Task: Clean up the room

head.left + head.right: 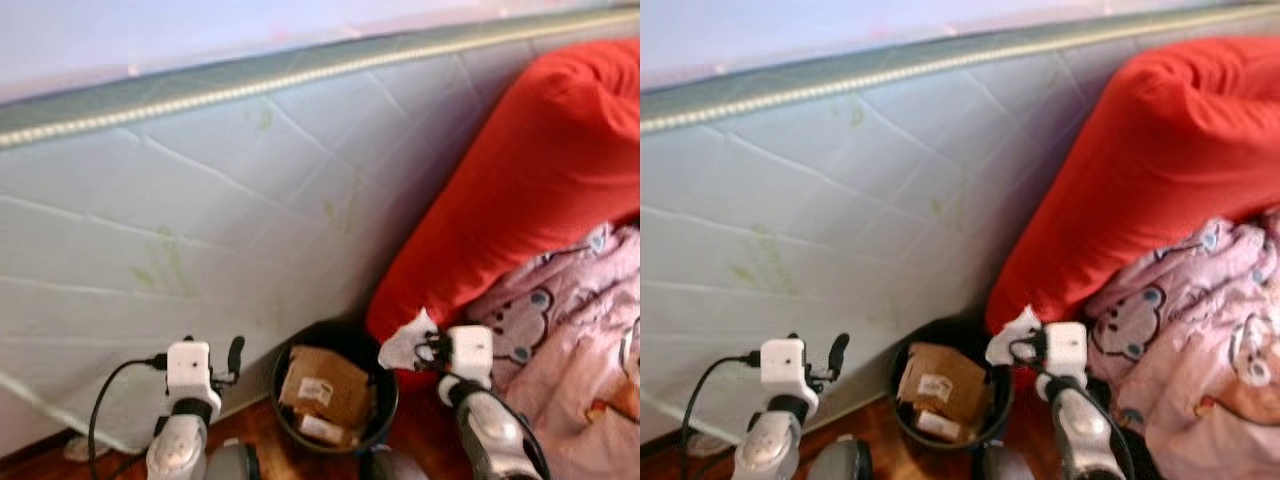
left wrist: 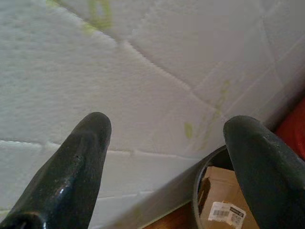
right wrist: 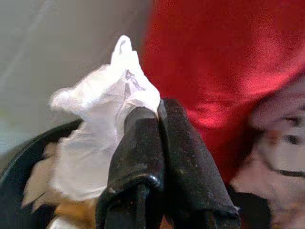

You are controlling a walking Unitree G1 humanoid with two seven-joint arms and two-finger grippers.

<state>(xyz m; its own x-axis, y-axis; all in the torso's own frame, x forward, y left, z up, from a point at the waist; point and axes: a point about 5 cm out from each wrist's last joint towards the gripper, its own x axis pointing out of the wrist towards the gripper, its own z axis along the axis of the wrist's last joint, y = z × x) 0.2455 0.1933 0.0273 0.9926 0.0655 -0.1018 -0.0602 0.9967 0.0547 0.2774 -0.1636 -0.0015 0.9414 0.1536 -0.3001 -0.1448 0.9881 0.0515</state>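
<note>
Right fingers point(image 3: 159, 124) pinching white wrapper point(image 3: 102, 143), over bin point(image 1: 333, 400)

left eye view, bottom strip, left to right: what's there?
Open left tool in front of the quilted pale mattress side → round black bin holding brown cardboard → right tool shut on crumpled white paper → pink cartoon-print blanket.

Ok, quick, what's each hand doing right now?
Left hand: open, holding nothing.
Right hand: closed on a crumpled white wrapper.

A home bedroom: quilted mattress point(image 1: 200, 220), red pillow point(image 1: 540, 180), pink cartoon-print blanket point(image 1: 570, 340), wooden floor point(image 1: 250, 425).
</note>
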